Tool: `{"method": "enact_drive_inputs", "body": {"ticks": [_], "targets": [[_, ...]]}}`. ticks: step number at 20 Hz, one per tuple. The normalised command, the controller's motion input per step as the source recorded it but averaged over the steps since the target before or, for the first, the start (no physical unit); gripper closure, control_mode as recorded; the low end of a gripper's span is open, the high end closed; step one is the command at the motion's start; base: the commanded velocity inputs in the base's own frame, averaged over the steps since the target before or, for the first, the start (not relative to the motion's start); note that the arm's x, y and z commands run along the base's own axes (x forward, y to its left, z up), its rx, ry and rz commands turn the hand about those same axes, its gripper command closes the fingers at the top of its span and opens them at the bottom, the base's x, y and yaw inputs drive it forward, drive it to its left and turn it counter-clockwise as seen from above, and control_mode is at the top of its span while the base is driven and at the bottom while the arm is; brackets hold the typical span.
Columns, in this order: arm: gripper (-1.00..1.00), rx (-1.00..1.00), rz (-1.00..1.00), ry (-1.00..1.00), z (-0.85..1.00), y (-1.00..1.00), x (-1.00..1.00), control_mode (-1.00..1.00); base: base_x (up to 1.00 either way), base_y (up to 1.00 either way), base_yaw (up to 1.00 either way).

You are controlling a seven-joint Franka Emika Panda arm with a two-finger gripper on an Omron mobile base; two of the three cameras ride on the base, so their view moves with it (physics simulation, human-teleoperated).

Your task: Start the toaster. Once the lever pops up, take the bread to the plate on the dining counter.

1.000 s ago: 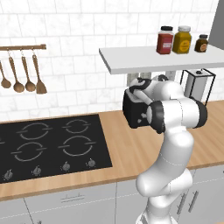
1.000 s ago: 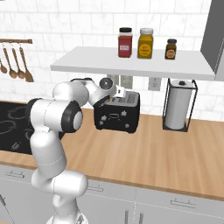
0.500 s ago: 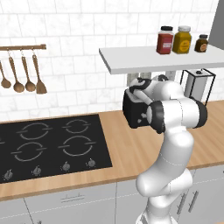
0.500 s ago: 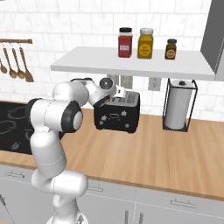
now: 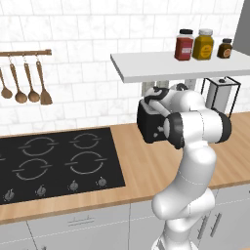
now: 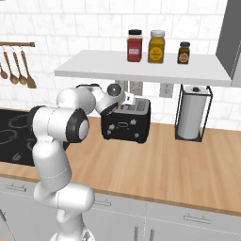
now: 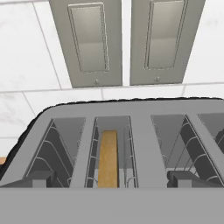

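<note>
The bread (image 7: 107,157) sits edge-up deep in one slot of the toaster (image 6: 126,123), and from my hand camera I see just its thin brown top edge between the wire guides. I judge it light, stiff and a bit brittle, so it will crumble or snap if I pinch hard; the place to take it is across its two flat faces, near the top edge, once it has risen clear of the slot. Right now it sits too low for that.

The toaster looks boxy and heavy enough to stay put, though a sideways shove could slide it on the smooth wood of the countertop (image 6: 188,164). Its lever is small and slim; I think it is on the broad front face with the knobs, which shows in the right base view.

My gripper (image 6: 128,99) hangs just above the silver slotted top, jaws spread wide and holding nothing, with the dark tips at the bottom of the hand camera. Behind the toaster two light switches (image 7: 127,41) sit in the white tiles, and a paper towel holder (image 6: 192,113) stands well apart to the side.
</note>
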Motion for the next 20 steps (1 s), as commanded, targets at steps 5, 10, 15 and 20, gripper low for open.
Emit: {"method": "enact_drive_inputs", "body": {"ticks": [5,10,15,20], "targets": [[-1.00,0.00,0.00,0.00,0.00,0.00,0.00,-1.00,0.00,0.00,0.00],[-1.00,0.00,0.00,0.00,0.00,0.00,0.00,-1.00,0.00,0.00,0.00],[-1.00,0.00,0.00,0.00,0.00,0.00,0.00,-1.00,0.00,0.00,0.00],[-1.00,0.00,0.00,0.00,0.00,0.00,0.00,-1.00,0.00,0.00,0.00]]}}
